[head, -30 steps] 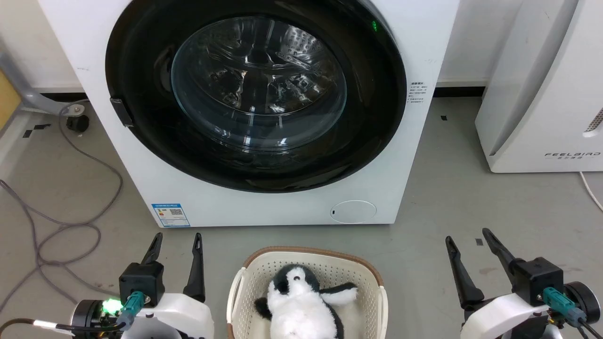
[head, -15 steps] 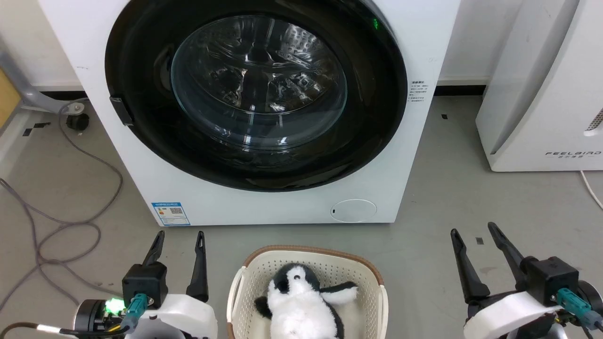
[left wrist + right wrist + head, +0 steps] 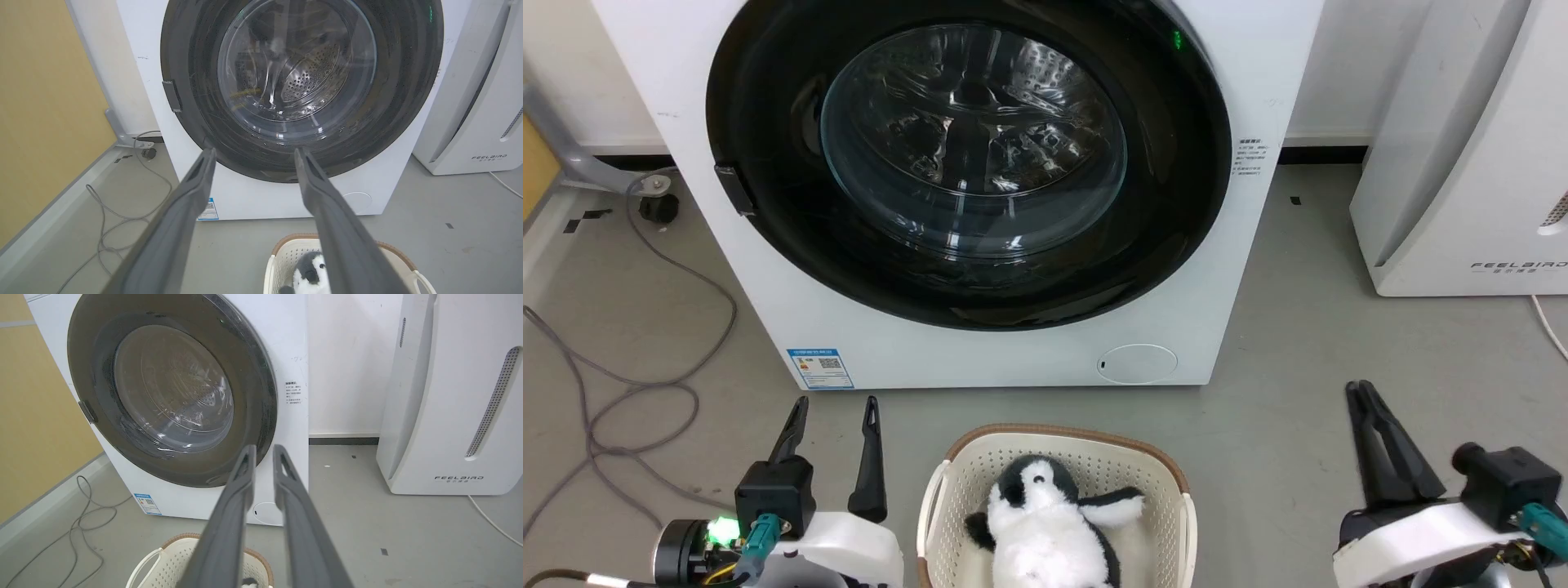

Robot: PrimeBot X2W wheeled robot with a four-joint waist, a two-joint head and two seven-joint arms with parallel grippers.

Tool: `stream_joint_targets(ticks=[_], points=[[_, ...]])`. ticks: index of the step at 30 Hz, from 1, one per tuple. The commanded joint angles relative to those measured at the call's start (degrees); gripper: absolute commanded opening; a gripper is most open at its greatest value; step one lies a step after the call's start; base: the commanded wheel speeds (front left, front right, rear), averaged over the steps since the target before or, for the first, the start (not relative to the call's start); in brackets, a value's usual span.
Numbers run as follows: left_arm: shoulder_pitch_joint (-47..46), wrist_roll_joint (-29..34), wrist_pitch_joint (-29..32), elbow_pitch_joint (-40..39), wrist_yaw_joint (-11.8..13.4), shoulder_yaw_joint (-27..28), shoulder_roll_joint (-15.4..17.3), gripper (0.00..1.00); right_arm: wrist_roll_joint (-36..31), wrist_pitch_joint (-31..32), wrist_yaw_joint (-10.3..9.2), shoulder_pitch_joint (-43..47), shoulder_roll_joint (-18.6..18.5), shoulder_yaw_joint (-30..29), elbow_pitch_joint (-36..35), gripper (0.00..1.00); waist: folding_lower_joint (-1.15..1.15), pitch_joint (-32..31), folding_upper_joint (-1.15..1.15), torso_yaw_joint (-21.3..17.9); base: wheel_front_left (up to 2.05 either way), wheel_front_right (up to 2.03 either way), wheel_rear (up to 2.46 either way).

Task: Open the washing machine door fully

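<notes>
The job has not started. The washing machine door (image 3: 968, 163) sits closed and flush against the front of the washing machine (image 3: 1013, 359), with no gap at its black rim in any view. Everything is left to do: reach it, release the latch side and swing it all the way round.

The door is straight ahead of me and above both arms, covering most of the machine's front. Its bulging glass faces out toward the robot. It is round, so I see no long axis to speak of. What gives it a direction is the small black tab (image 3: 734, 189) on its left edge. From that I judge the hinge is on the left and the door will swing out that way.

My left pincer (image 3: 836, 402) hovers low over the floor with its fingers spread and nothing in them, well short of the machine. The left wrist view shows the tab up and to the left of the fingers. My right pincer (image 3: 1360, 388) is low on the right, its fingers drawn almost together with nothing pinched. Between the arms stands a basket (image 3: 1176, 498) holding a plush penguin (image 3: 1045, 523).
</notes>
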Motion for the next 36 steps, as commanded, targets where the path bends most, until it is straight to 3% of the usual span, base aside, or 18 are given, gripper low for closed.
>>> stream_joint_targets(ticks=[1, 16, 22, 36], points=[[-0.6, -0.4, -0.9, -0.3, 0.8, -0.3, 0.0, 1.0, 4.5, -0.9, 0.01, -0.1, 0.0, -0.1, 0.0, 0.0, 0.0, 0.1, 0.0, 0.1, 0.0, 0.0, 0.0], [-0.9, -0.5, -2.7, -0.7, 1.9, -0.8, 0.0, 1.0, 33.0, -2.6, 0.02, -1.3, 0.0, 0.4, 2.5, 0.0, 0.0, 0.7, 0.0, 0.4, 0.0, 0.0, 0.0], [-1.4, -0.5, -3.4, -0.9, 2.4, -1.0, 0.0, 1.0, 43.0, -0.4, 0.02, -3.1, 0.0, -1.7, 4.0, 0.0, 0.0, 1.5, 0.0, 0.6, 0.0, 0.0, 0.0], [-3.7, -0.6, -4.9, -1.5, 3.1, -1.4, 0.0, 1.0, 54.1, 5.4, 0.03, -12.6, -0.3, -9.0, 10.9, 0.0, 0.0, 5.0, 0.0, 1.8, 0.0, 0.0, 0.0]])
